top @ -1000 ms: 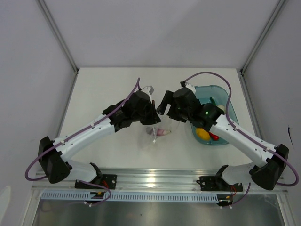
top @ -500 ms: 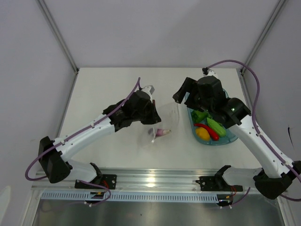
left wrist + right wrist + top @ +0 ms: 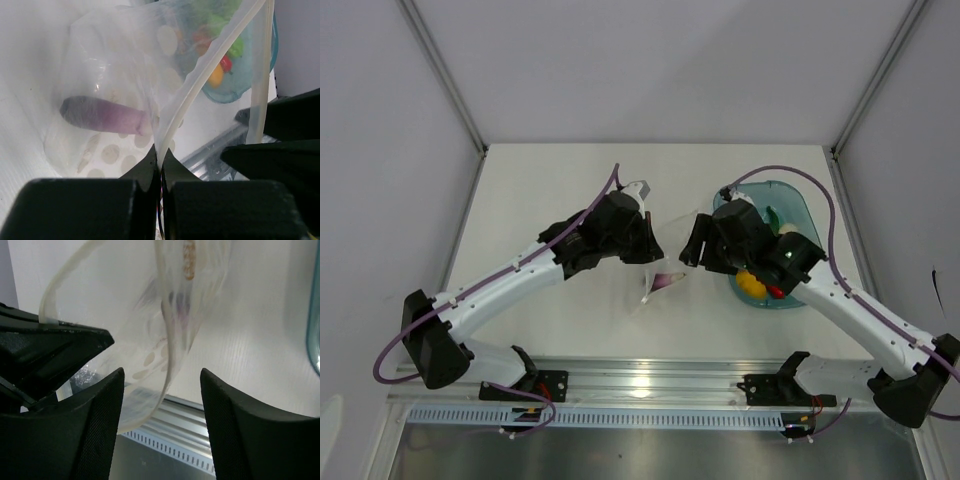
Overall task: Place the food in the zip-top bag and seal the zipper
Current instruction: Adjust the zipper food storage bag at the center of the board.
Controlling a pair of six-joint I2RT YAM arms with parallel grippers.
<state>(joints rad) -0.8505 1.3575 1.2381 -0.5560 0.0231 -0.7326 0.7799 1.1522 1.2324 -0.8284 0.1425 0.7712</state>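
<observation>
The left gripper (image 3: 160, 167) is clenched on the zipper (image 3: 207, 75) strip at the rim of the zip-top bag (image 3: 658, 272), holding its mouth up and open, with a purple piece (image 3: 105, 116) lying inside. The right gripper (image 3: 161, 377), fingers spread and holding nothing, faces the bag's mouth. The other food (image 3: 752, 284) sits in the teal tray (image 3: 800, 208) at the right.

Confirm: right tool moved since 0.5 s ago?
Yes. The right tool came off the far-left rim of the teal tray, moving toward the arm bases.
</observation>
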